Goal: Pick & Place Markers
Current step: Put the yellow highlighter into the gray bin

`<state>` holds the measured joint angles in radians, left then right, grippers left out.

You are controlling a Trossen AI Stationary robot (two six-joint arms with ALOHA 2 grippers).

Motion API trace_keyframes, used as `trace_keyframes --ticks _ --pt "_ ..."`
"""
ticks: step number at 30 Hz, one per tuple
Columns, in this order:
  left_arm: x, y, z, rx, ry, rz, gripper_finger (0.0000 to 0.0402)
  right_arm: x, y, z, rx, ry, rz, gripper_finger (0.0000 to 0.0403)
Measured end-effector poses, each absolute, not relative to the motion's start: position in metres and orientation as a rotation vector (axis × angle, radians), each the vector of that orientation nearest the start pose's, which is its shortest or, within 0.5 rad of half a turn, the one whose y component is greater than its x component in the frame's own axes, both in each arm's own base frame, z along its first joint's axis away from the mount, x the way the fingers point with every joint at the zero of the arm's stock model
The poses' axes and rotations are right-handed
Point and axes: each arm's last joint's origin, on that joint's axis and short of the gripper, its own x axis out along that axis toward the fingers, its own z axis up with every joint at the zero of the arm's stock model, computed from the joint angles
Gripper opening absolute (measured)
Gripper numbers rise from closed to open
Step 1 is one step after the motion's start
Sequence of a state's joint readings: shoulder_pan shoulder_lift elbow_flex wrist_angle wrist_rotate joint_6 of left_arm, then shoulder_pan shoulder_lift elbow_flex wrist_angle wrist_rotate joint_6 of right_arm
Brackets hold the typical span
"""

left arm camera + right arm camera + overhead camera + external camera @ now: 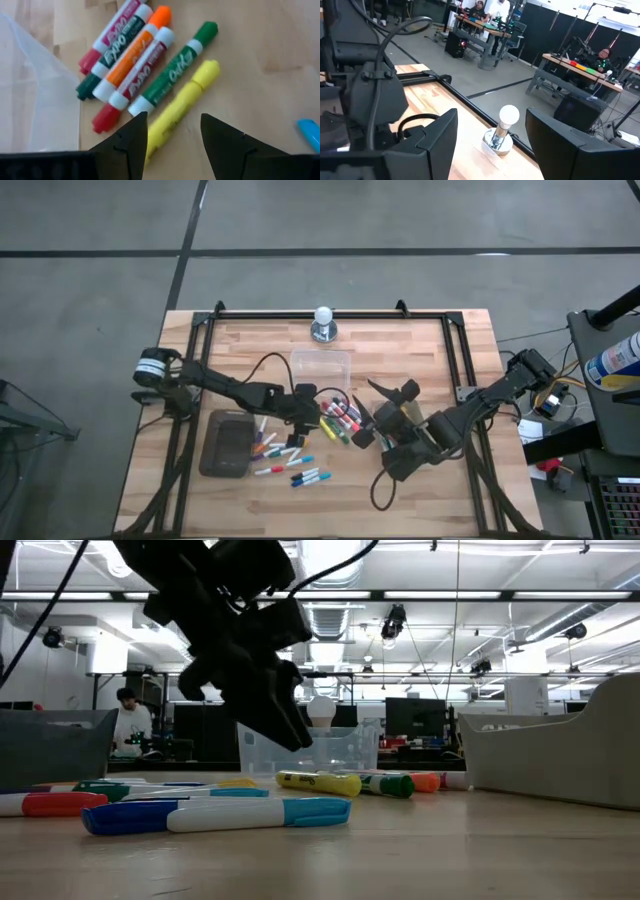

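While the left gripper point(170, 137) hangs just above the table with its fingers spread wide and nothing between them, a yellow marker point(177, 110) lies directly under the gap. Its long axis runs forward and away from the fingers, roughly in line with the wrist, so the jaws would straddle its body crosswise. Just beside it lies a green marker point(175, 67), nearly parallel, and beyond that a tight fan of red, orange and dark green markers point(132, 55); the green one is close enough that a finger could snag it, so the descent looks tight on that side. In the high view more markers point(295, 470) lie scattered behind and to one side of this gripper, between it and the tray point(226, 444), with the tub point(322, 364) just ahead of it.

Further right, the right gripper point(490, 145) waits raised and tilted up, its jaws wide and empty, well apart from the pile. The left arm is clearly the nearer one, so I judge the yellow marker to be its pick.
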<state>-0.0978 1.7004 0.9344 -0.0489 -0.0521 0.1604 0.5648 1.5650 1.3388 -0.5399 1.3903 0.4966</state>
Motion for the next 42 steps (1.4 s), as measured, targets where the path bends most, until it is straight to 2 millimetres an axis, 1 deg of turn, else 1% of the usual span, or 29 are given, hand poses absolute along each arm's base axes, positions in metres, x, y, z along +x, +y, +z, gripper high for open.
trace_keyframes --ticks 6,12,20,22,24,31,39,42 --pt "0.348 -0.026 0.157 0.22 0.823 -0.097 0.0177 0.288 0.149 0.32 -0.189 0.23 -0.853 0.0224" --pt "0.351 -0.025 0.14 0.22 0.907 -0.101 0.0177 0.288 0.149 0.321 -0.188 0.228 -0.853 0.0224" --pt "0.351 -0.025 0.138 0.134 0.921 -0.084 0.0174 0.288 0.149 0.321 -0.186 0.227 -0.853 0.0224" --pt "0.351 -0.025 0.138 0.113 0.924 -0.079 0.0165 0.289 0.149 0.321 -0.184 0.225 -0.854 0.0224" --pt "0.351 -0.025 0.137 0.095 0.931 -0.078 0.0147 0.289 0.149 0.322 -0.184 0.225 -0.854 0.0224" --pt "0.35 -0.025 0.137 0.104 0.936 -0.089 0.005 0.289 0.148 0.323 -0.188 0.212 -0.875 0.0224" --pt "0.35 -0.029 0.141 0.093 0.943 -0.084 0.0048 0.288 0.149 0.324 -0.191 0.214 -0.872 0.0224" --pt "0.345 -0.031 0.148 0.091 0.953 -0.092 0.0048 0.286 0.151 0.325 -0.252 0.261 -0.827 0.0224"
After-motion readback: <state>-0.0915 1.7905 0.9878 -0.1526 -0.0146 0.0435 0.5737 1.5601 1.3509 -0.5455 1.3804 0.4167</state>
